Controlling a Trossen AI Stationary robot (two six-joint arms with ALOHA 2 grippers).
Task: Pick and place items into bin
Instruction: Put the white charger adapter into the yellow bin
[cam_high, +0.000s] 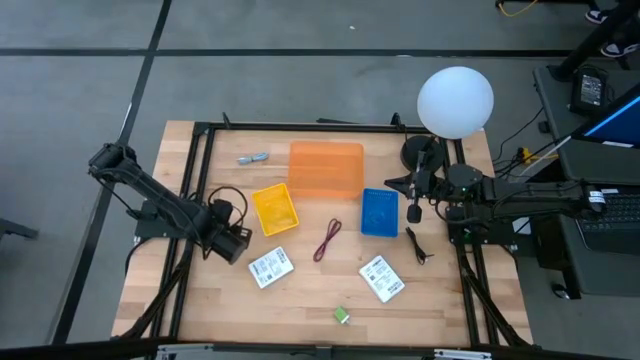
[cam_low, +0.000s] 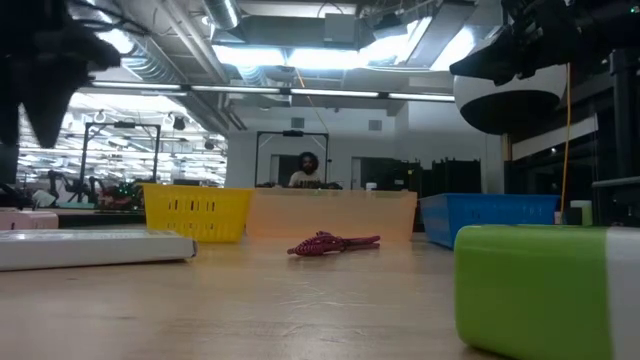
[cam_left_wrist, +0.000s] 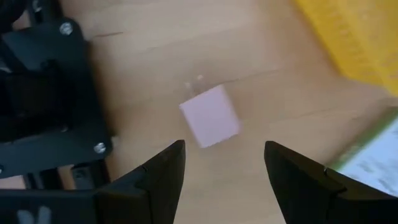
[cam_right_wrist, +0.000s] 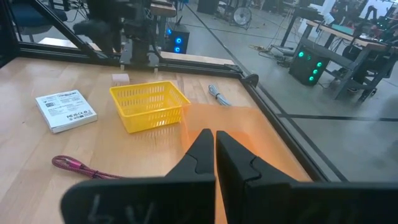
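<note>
My left gripper (cam_left_wrist: 225, 168) points down, open, just above a small pink block (cam_left_wrist: 210, 116) that lies flat on the wood beside the yellow bin (cam_high: 274, 208); its fingers touch nothing. In the high view this gripper (cam_high: 235, 243) hides the block. The table also holds two white packets (cam_high: 270, 267) (cam_high: 381, 278), a dark red looped cord (cam_high: 328, 240), a green block (cam_high: 342, 316), a grey-blue piece (cam_high: 253, 158) and a thin black piece (cam_high: 418, 245). My right gripper (cam_right_wrist: 214, 146) waits shut and empty over the table's right side, near the blue bin (cam_high: 379, 211).
An orange bin (cam_high: 326, 168) stands at the far middle, between the yellow and blue bins. A black frame rail (cam_left_wrist: 43, 106) runs close beside my left gripper. A white globe lamp (cam_high: 455, 100) sits at the far right corner. A person (cam_low: 305, 170) shows in the room beyond.
</note>
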